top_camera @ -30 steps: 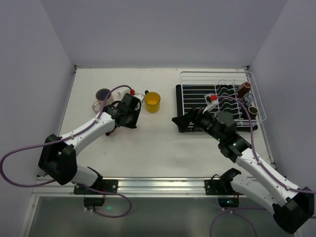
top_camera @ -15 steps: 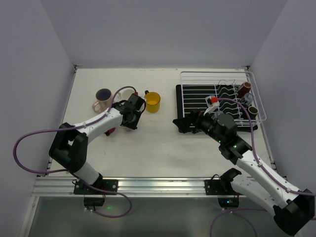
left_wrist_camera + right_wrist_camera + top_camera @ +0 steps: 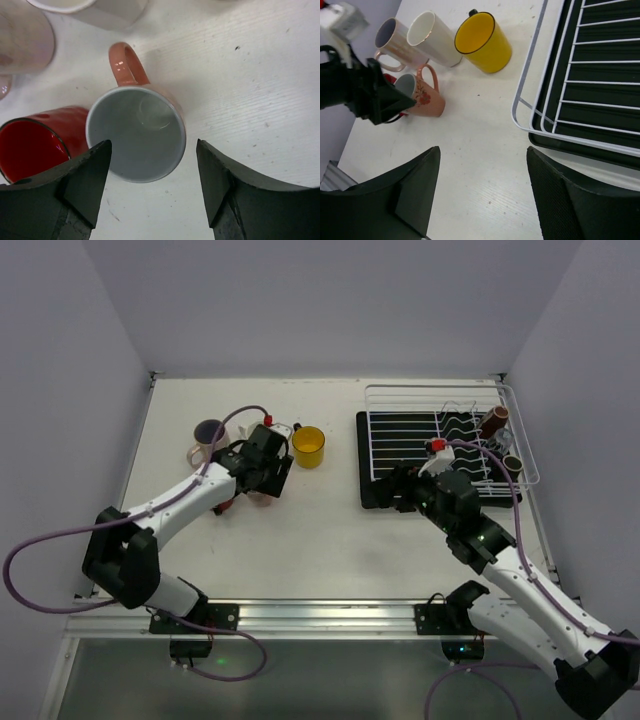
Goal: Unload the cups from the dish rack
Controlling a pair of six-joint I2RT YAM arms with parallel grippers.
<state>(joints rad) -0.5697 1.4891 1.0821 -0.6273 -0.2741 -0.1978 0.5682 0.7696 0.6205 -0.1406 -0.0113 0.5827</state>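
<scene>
Five cups off the rack: clustered on the left half of the table, all upright.
Pink mug [image 3: 135, 135]: glazed, round, pale grey inside, loop handle, small flower print on its side; it touches the red cup.
Red cup [image 3: 32, 147]: glossy, red inside and out, just beside the pink mug and partly hidden by a finger.
White cup [image 3: 432, 37]: plain, smooth and tapered, next to a cream mug [image 3: 395, 37] with a dark inside.
Yellow cup [image 3: 482, 40]: shiny, with a dark rim, standing a little apart, between the cluster and the rack.
Three cups in the rack: a red-brown one, a clear glass one and a dark one [image 3: 513, 462], all at the far right beside the wavy dividers.
Dish rack [image 3: 400, 430]: thin white wire, rectangular, with a raised rim, sitting on a flat black tray [image 3: 590, 150] on the right side.
Left gripper [image 3: 152, 150]: matte black wedge fingers spread apart on either side of the pink mug's rim, not clamped on it.
Right gripper [image 3: 480, 165]: textured black fingers apart with nothing between them, over bare table by the rack's near corner.
Table [image 3: 320, 530]: white, with a faint grain and a few specks.
</scene>
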